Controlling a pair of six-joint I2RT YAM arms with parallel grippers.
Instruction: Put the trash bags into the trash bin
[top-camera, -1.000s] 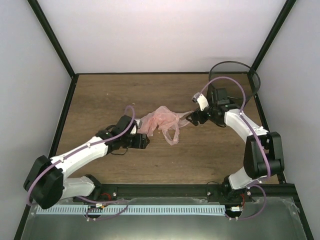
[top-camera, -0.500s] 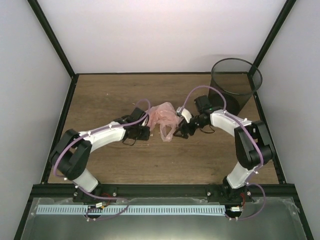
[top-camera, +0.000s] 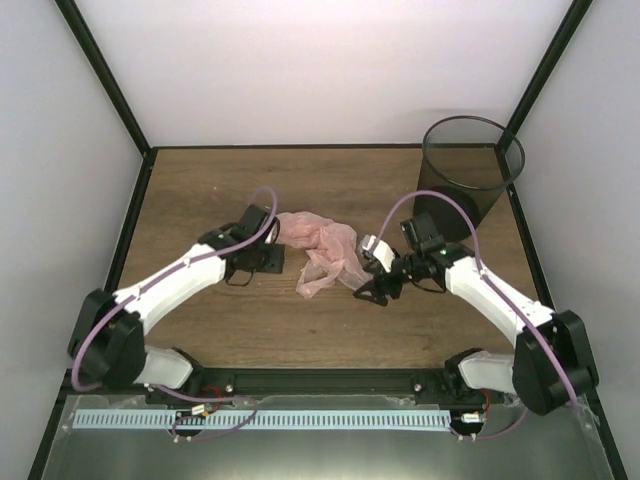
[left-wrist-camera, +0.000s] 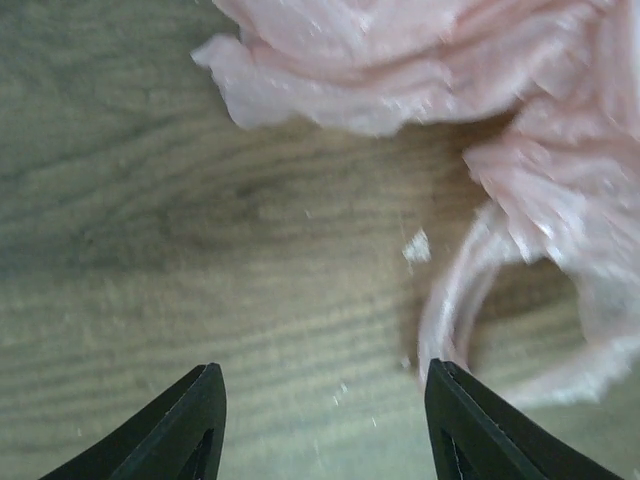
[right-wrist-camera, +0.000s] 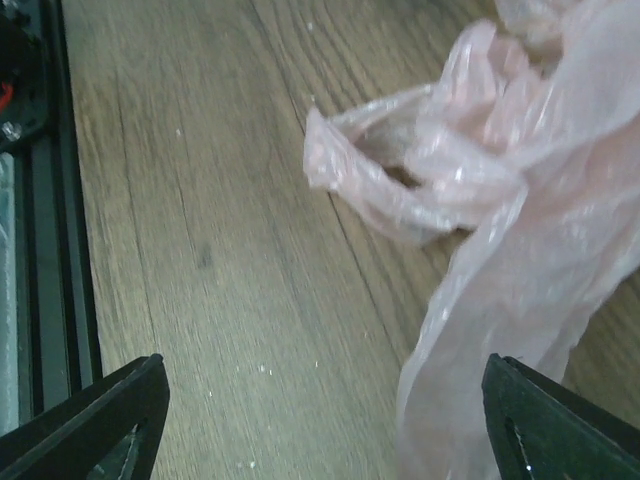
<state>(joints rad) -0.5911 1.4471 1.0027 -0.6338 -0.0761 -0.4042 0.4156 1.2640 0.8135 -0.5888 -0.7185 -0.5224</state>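
- The mesh bin is seen only from above.
- The left arm and right arm are bent toward the pink bag.
- The left gripper and right gripper are held open, empty.

No lettering, label, brand or number can be read on the crumpled pink bag or the black mesh bin. Pale flecks on the plastic in the left wrist view may be print, but they are too blurred to tell.
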